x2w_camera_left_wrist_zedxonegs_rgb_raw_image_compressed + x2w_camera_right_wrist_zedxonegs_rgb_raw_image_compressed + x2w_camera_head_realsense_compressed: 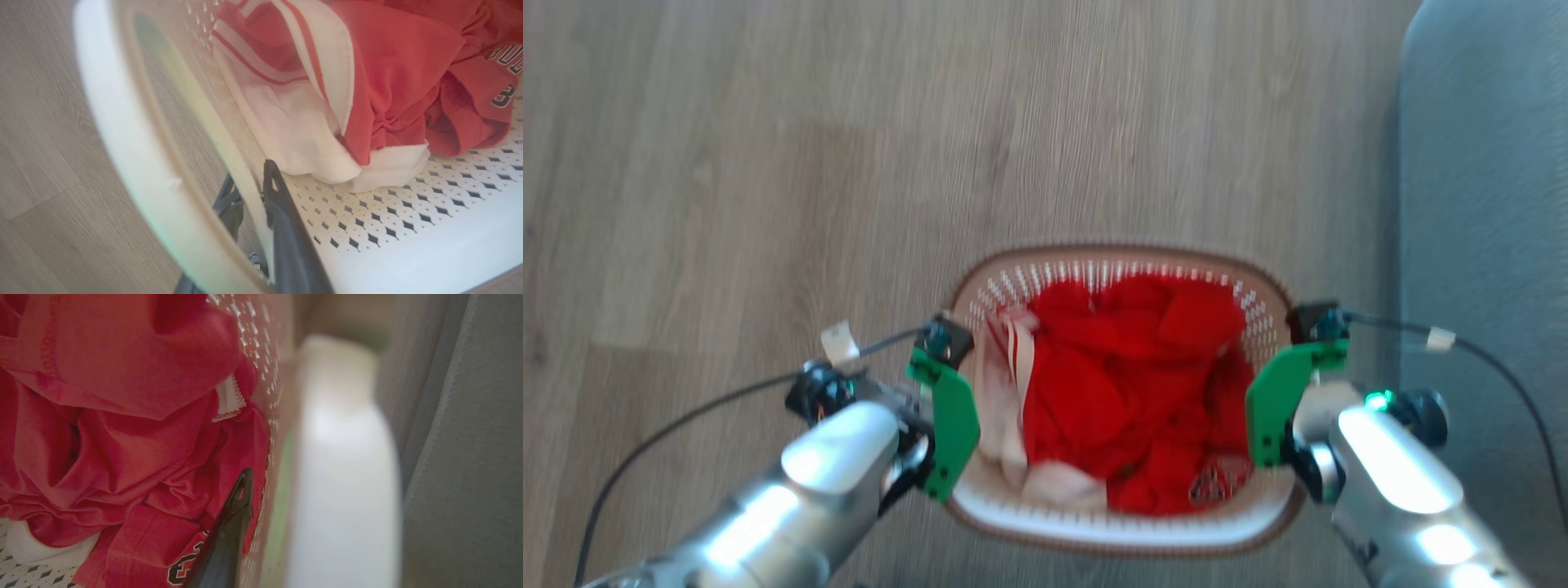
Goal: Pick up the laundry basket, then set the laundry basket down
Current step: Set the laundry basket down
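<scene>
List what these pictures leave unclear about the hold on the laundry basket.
- Outer finger of the right gripper: right wrist view, hidden behind the laundry basket wall.
- Whether it touches the floor: head view, the basket covers its own underside.
- The white handle: right wrist view, blurred.
- The lettering on the red clothes: left wrist view, cut by the edge.

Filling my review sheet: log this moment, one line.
left claw: clamps laundry basket wall | right claw: finger inside opposite wall | load: red clothes

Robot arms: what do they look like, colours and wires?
Shiny silver tubes, left arm and right arm. Each wrist carries a green plate, plus a black cable with a white tag. The fingers are long, dark, slim. A green light glows on the right wrist.
</scene>
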Controlling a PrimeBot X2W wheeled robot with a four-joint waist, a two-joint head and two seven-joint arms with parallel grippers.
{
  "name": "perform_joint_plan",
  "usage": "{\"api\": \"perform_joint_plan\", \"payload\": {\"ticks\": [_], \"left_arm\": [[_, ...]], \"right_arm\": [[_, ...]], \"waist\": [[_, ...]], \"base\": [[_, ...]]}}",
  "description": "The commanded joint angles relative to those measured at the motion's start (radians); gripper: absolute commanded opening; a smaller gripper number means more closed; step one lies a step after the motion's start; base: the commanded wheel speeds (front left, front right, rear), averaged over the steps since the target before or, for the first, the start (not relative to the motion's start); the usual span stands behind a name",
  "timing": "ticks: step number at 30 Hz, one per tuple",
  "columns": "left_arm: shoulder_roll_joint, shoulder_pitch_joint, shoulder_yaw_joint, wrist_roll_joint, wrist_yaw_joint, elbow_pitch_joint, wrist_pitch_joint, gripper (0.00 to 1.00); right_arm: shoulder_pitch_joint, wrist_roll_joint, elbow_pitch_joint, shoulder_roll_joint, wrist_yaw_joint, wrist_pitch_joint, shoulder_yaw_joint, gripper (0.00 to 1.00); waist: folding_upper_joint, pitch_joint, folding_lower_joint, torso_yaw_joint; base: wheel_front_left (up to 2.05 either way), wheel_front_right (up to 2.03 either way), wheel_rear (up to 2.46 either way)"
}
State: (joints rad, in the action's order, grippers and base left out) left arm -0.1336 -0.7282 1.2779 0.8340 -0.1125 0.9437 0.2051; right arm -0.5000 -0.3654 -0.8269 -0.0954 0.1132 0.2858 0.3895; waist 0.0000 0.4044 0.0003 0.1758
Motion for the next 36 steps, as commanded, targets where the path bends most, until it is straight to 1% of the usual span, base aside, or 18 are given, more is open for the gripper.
{"api": "perform_joint_plan", "payload": {"ticks": [1, 6, 11, 14, 17, 25, 31, 36], "left_arm": [[0.037, -0.044, 0.002, -0.034, -0.018, -0.034, -0.020, 0.00], [0.069, -0.120, 0.002, -0.036, -0.018, 0.024, -0.085, 0.00], [0.081, -0.199, 0.002, -0.056, -0.018, 0.090, -0.142, 0.00], [0.083, -0.228, 0.002, -0.045, -0.018, 0.067, -0.162, 0.00], [0.083, -0.244, 0.002, -0.046, -0.018, 0.046, -0.155, 0.00], [0.083, -0.257, 0.002, -0.053, -0.018, 0.018, -0.144, 0.00], [0.083, -0.256, 0.002, -0.051, -0.018, 0.008, -0.137, 0.00], [0.083, -0.259, 0.002, -0.072, -0.018, 0.011, -0.145, 0.00]], "right_arm": [[-0.033, 0.033, 0.049, 0.038, 0.017, -0.018, 0.047, 0.00], [-0.097, 0.060, 0.049, 0.041, 0.017, -0.062, 0.022, 0.00], [-0.160, 0.092, 0.027, 0.042, 0.017, -0.094, -0.005, 0.00], [-0.193, 0.114, 0.002, 0.042, 0.017, -0.105, -0.026, 0.00], [-0.223, 0.133, -0.026, 0.043, 0.017, -0.113, -0.044, 0.00], [-0.273, 0.173, -0.118, 0.044, 0.017, -0.138, -0.084, 0.00], [-0.296, 0.184, -0.174, 0.045, 0.017, -0.162, -0.086, 0.00], [-0.307, 0.184, -0.207, 0.045, 0.017, -0.181, -0.073, 0.00]], "waist": [[0.0000, 0.085, -0.0003, 0.005], [0.0000, 0.190, -0.0003, 0.010], [0.0000, 0.298, -0.0003, 0.020], [0.0000, 0.351, -0.0003, 0.023], [0.0000, 0.394, -0.0003, 0.026], [0.0000, 0.447, -0.0003, 0.028], [0.0000, 0.465, -0.0003, 0.027], [0.0000, 0.481, -0.0003, 0.025]], "base": [[0.00, 0.00, 0.00], [0.00, 0.00, 0.00], [0.00, 0.00, 0.00], [0.00, 0.00, 0.00], [0.00, 0.00, 0.00], [0.00, 0.00, 0.00], [0.00, 0.00, 0.00], [0.00, 0.00, 0.00]]}}
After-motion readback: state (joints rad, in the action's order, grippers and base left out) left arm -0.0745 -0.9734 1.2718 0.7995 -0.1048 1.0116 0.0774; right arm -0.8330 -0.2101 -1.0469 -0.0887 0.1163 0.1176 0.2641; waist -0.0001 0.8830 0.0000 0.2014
